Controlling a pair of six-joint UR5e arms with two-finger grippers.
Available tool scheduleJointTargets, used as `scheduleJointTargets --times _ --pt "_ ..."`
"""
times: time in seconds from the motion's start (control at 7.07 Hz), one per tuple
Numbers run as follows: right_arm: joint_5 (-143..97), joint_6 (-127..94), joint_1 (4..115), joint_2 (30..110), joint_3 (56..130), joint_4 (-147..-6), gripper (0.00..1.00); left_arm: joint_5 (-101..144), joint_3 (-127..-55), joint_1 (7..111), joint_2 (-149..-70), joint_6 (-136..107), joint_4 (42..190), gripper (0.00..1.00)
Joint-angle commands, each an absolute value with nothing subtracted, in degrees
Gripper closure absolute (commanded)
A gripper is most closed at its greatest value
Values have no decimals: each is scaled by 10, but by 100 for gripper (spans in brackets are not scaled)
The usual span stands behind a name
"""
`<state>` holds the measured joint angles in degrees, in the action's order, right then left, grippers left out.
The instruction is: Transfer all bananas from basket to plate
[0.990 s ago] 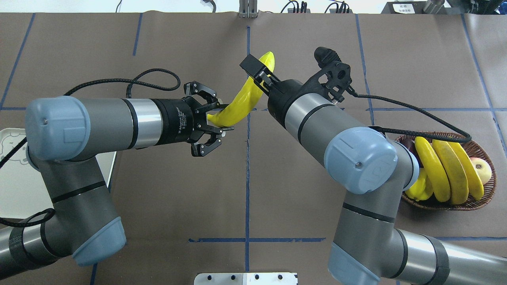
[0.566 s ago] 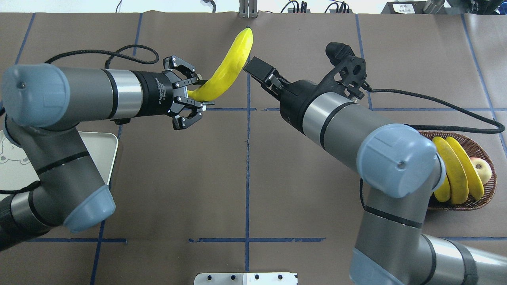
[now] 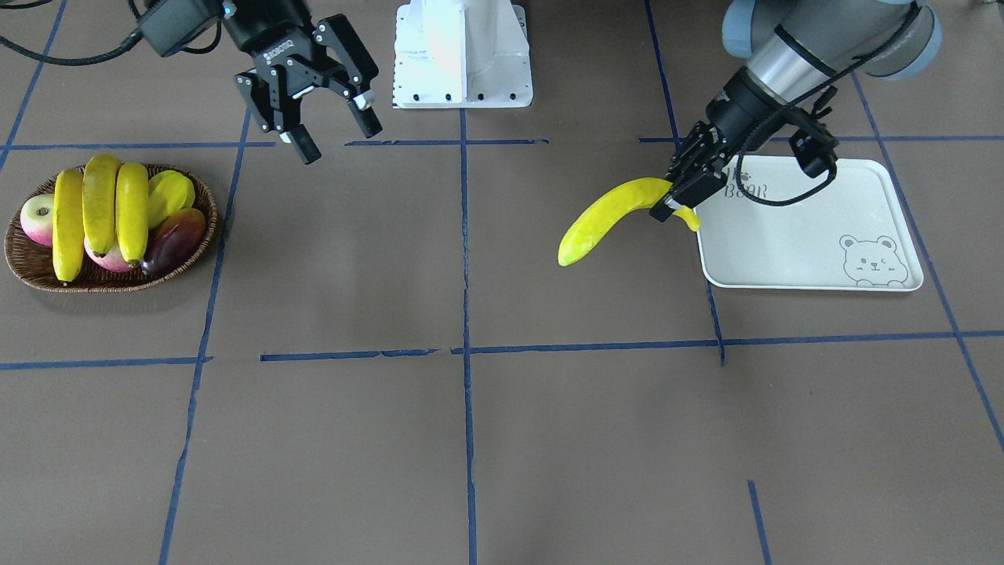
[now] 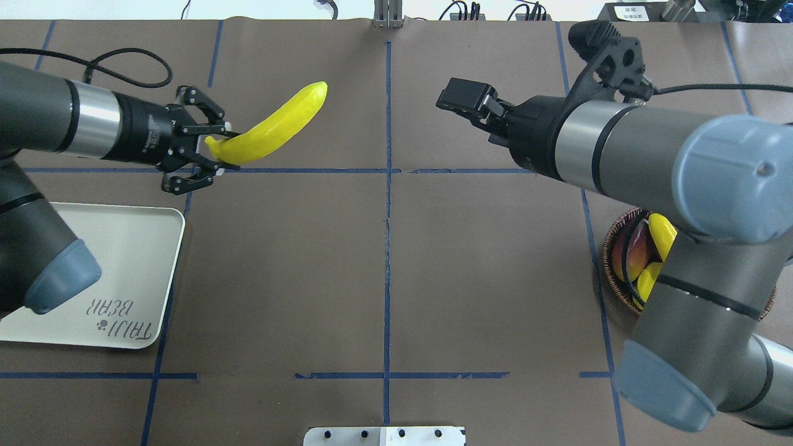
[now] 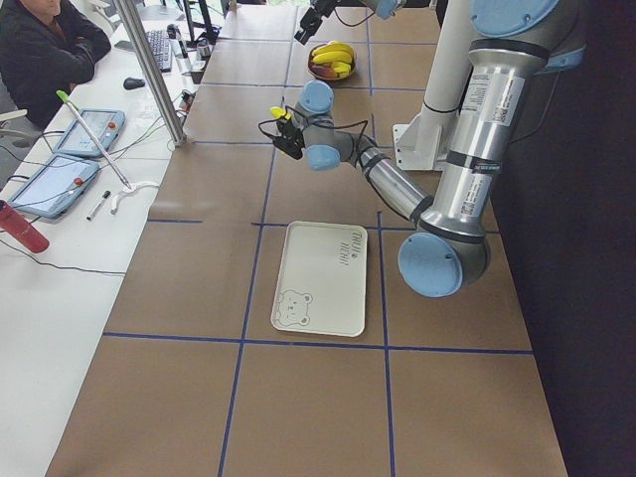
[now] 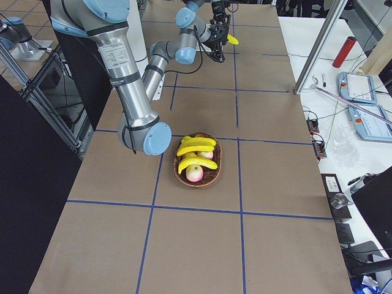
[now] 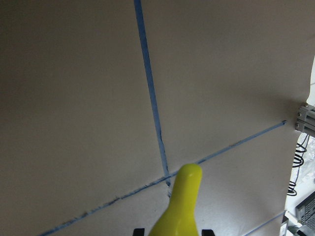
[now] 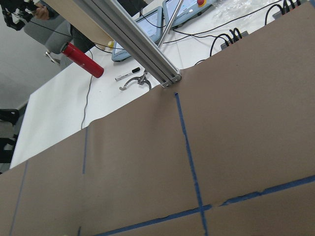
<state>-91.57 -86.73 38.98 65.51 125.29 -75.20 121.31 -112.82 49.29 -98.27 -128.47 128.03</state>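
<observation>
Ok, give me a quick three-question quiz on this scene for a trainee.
1. True or false: the right gripper is shut on a banana.
2. How many bananas lie in the basket? A two, B three, C four.
3. Which gripper holds a banana near the plate?

Key: 1 false, it is open and empty. 2 B. 3 the left gripper.
</observation>
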Motion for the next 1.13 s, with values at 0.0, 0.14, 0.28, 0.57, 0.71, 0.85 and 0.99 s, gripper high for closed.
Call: scheduleJointTargets --times 0.0,0.14,0.28,0.57,0.71,0.85,0.99 --pt "-947 -744 429 665 1252 -835 0 1223 -1153 515 -845 -998 1283 100" --pt "-947 -682 432 665 1249 -878 0 1232 -1151 528 -798 -874 1284 100" --pt "-947 -627 433 672 1244 -908 0 1252 -1136 570 -769 -742 1280 100" --pt "-1010 -578 473 714 1244 -912 0 1342 -991 715 -770 -456 1281 100" --pt "-1038 -560 489 722 1244 -911 0 1349 -943 739 -776 -394 1281 100" --pt "-1039 -556 492 726 1243 -911 0 1349 -931 739 -779 -389 1284 100" --pt "-1039 -551 494 726 1239 -911 0 1349 -916 739 -779 -392 1300 100"
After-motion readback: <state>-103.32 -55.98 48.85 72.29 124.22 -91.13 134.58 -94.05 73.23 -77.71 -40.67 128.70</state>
